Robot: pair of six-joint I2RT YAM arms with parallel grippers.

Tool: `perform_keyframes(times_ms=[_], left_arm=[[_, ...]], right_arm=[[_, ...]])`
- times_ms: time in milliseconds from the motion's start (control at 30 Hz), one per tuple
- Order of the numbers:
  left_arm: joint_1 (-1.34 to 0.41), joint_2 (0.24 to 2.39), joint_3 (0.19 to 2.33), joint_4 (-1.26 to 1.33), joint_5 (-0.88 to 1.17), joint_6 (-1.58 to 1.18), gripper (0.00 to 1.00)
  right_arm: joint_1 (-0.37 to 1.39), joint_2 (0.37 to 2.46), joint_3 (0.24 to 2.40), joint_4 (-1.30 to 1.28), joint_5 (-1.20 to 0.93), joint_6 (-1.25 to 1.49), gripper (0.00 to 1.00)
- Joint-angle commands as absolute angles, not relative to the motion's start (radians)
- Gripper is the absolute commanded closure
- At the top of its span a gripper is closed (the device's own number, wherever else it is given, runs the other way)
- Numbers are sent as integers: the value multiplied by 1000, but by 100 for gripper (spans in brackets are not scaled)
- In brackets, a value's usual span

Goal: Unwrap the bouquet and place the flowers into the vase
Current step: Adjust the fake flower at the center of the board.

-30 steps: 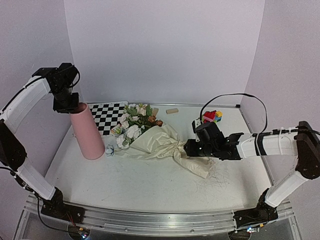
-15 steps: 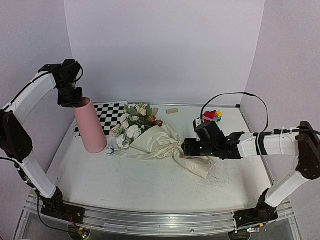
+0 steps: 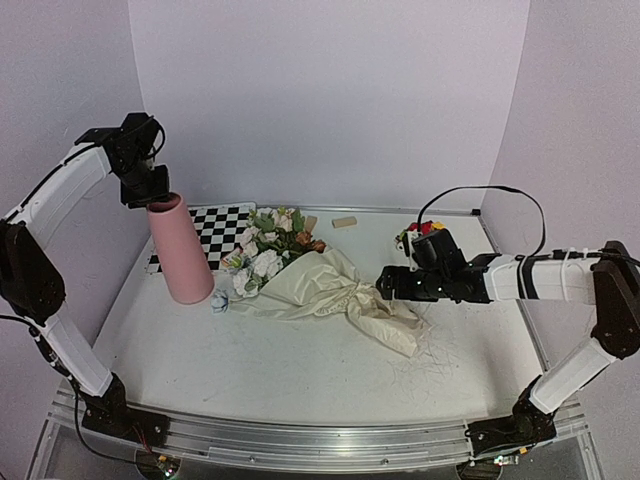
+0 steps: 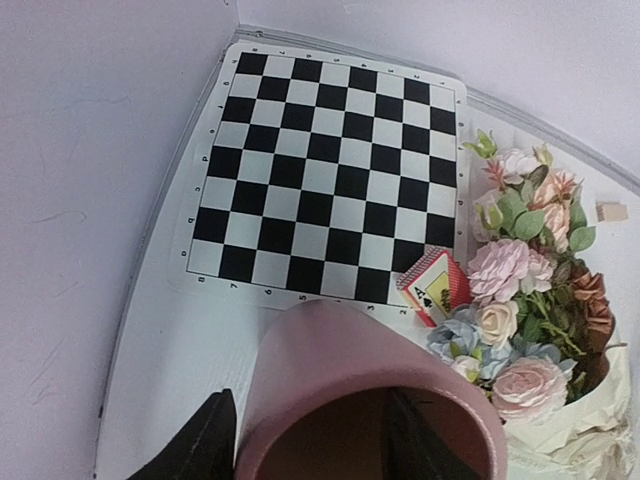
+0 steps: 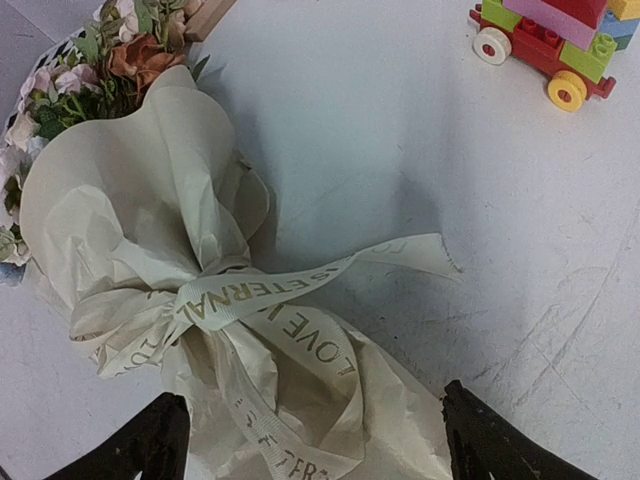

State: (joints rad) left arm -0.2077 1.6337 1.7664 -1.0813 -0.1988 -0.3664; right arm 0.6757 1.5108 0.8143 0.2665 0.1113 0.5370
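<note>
Two releases have just happened at once. The left gripper (image 3: 150,190), which a second ago was pinched narrow on the rim of the vase (image 3: 180,250), now has its jaws parted: in the wrist view one finger (image 4: 200,445) stands just outside the pink wall and the other sits inside the mouth, straddling the rim without clamping it. Over that second the vase has been shifted a little toward the back-left corner and now stands on its base at the left of the table (image 3: 300,370), beside the chessboard (image 4: 320,170) and near the flower heads. The right gripper (image 3: 388,286) has gone from a narrow set to wide open and has drawn back slightly to the right; it holds nothing and hovers over the tail of the bouquet (image 3: 310,285). The bouquet lies on its side mid-table, the flowers (image 3: 268,245) pointing toward the vase, the beige paper (image 5: 130,200) bunched around the stems, and the printed ribbon (image 5: 290,290) is knotted around it with one end trailing loose. So the vase looks ready to receive stems, but the unwrapping is hardly begun — the likely next job is that knot, and the thin ribbon may slip or drag the whole bundle when pulled.
</note>
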Motion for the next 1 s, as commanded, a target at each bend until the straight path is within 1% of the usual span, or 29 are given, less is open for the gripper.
perform_keyframes(times_ms=[0, 167, 267, 367, 400, 533, 633, 767, 967], left_arm=[[-205, 1548, 1783, -1034, -146, -363, 46], [-206, 1527, 1832, -1064, -103, -365, 35], [-206, 1518, 1879, -1084, -61, -366, 31], [-206, 1503, 1924, -1101, -10, -372, 30], [-207, 1498, 1935, -1104, 37, -374, 30], [-235, 1466, 1936, -1103, 175, -410, 34], [-370, 1443, 1901, -1101, 101, -457, 35], [-546, 1417, 1817, -1066, 46, -540, 38], [-771, 1343, 1621, -904, -66, -657, 41]], right_arm=[[644, 1491, 843, 244, 46, 487, 10], [587, 1515, 847, 244, -33, 454, 9], [559, 1535, 850, 245, -75, 445, 10], [542, 1555, 854, 247, -126, 436, 12], [541, 1560, 855, 251, -140, 430, 13], [540, 1573, 865, 273, -219, 384, 20], [541, 1595, 897, 270, -255, 348, 21], [541, 1633, 949, 237, -217, 317, 19], [531, 1672, 995, 203, -169, 306, 21]])
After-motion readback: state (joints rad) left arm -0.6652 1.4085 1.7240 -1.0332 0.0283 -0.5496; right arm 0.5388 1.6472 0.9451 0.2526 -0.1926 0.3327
